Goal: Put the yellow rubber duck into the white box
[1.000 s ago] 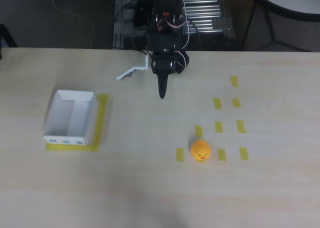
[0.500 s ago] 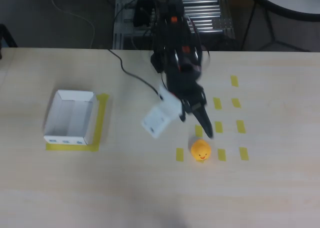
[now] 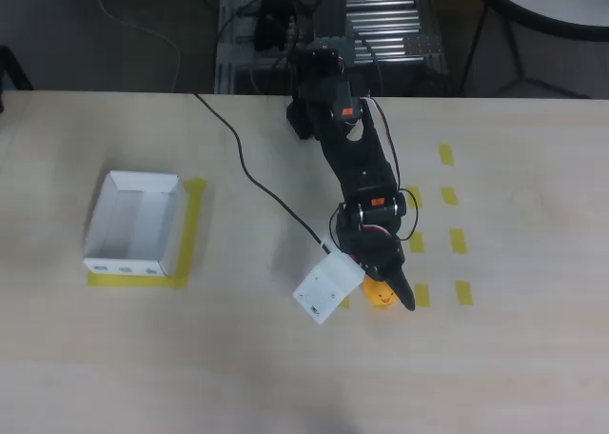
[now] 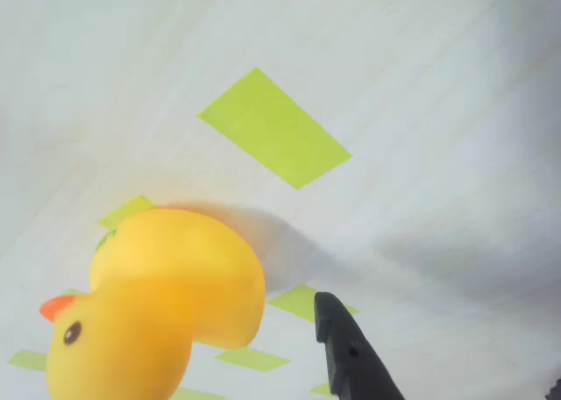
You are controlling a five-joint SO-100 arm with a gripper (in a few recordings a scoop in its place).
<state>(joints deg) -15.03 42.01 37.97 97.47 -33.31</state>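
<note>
Gripper partly hides the yellow rubber duck

Top-down overview; close wrist view.

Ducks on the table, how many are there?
1. The yellow rubber duck sits among the yellow tape marks, right under the robot's hand, far from the white box. Nothing else looks like one.
</note>
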